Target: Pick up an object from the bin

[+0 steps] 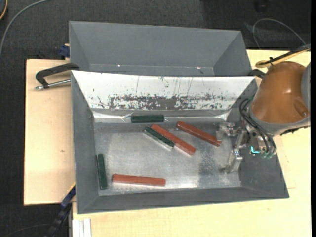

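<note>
Presently | gripper (231, 157) low at right side of grey metal bin (82, 132); clenched or released: cannot tell | nearest thing: red-brown flat bar (197, 133), lying right of centre, long axis upper-left to lower-right, lower-right end just beside gripper
</note>
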{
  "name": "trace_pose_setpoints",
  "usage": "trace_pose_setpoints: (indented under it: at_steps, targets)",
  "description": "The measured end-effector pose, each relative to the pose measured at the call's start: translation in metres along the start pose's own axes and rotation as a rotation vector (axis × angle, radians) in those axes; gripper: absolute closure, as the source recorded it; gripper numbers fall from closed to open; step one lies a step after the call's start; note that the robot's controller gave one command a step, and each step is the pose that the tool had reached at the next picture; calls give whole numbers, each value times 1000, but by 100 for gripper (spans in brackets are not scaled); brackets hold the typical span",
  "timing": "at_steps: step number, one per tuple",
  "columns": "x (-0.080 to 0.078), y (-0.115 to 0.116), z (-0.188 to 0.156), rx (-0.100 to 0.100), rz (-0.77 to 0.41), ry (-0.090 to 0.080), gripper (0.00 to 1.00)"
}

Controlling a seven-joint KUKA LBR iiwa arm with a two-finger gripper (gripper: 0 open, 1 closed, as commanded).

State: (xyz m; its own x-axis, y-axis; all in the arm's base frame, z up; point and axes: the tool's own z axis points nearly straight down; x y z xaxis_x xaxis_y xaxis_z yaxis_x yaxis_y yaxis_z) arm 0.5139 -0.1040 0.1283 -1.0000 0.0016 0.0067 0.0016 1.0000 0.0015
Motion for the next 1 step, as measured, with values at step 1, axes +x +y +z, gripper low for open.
trace_pose_setpoints:
  at_steps: [1]
  targets:
    - [-77, 2, 58, -1, 160, -12, 0]
